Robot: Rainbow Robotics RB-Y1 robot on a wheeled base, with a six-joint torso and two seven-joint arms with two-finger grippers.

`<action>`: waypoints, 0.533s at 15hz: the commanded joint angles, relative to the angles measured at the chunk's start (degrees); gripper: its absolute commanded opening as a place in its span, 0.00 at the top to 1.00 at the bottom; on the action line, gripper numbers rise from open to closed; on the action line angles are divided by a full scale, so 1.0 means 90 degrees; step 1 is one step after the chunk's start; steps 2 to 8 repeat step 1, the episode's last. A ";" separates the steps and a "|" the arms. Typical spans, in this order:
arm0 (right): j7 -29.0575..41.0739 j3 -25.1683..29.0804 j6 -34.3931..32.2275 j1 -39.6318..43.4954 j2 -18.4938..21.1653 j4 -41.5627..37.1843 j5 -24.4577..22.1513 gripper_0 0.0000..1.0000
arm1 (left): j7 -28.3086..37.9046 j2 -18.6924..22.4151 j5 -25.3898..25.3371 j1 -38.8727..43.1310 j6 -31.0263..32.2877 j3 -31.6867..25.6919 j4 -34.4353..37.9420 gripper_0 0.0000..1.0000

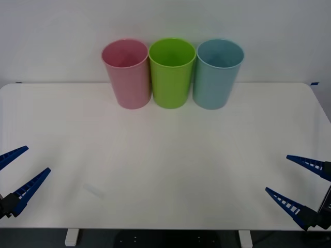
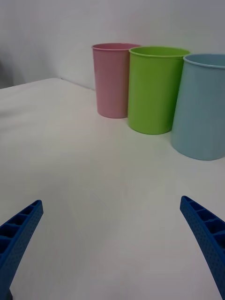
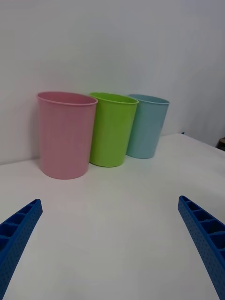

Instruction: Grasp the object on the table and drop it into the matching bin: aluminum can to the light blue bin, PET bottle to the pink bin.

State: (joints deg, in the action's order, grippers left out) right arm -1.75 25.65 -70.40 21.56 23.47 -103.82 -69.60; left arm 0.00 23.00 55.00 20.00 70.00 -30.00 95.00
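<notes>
The white table (image 1: 165, 155) carries the pink bin (image 1: 126, 77) (image 2: 111, 82) (image 3: 63, 136) and the light blue bin (image 1: 217, 77) (image 2: 201, 110) (image 3: 146, 126) at its far side. The aluminum can and the PET bottle are out of view. My left gripper (image 1: 37, 159) (image 3: 110, 200) hovers open over the near left corner of the table, holding nothing. Over the near right corner, my right gripper (image 1: 277, 173) (image 2: 111, 200) is open too, with nothing between its fingers.
A lime green bin (image 1: 171, 75) (image 2: 155, 91) (image 3: 111, 131) stands between the pink and light blue bins, all three touching in a row close to the white wall. The table's near edge runs just below both grippers.
</notes>
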 commanded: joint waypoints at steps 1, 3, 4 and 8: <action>0.0008 -0.0028 0.0000 0.0007 0.0000 0.0002 -0.0011 0.00 | 0.0000 0.0000 0.0000 0.0000 0.0000 0.0000 0.0000 0.00; 0.0008 -0.0028 0.0000 0.0007 0.0000 0.0002 -0.0011 0.00 | 0.0000 0.0000 0.0000 0.0000 0.0000 0.0000 0.0000 0.00; 0.0008 -0.0028 0.0000 0.0007 0.0000 0.0002 -0.0011 0.00 | 0.0000 0.0000 0.0000 0.0000 0.0000 0.0000 0.0000 0.00; 0.0008 -0.0028 0.0000 0.0007 0.0000 0.0002 -0.0011 0.00 | 0.0000 0.0000 0.0000 0.0000 0.0000 0.0000 0.0000 0.00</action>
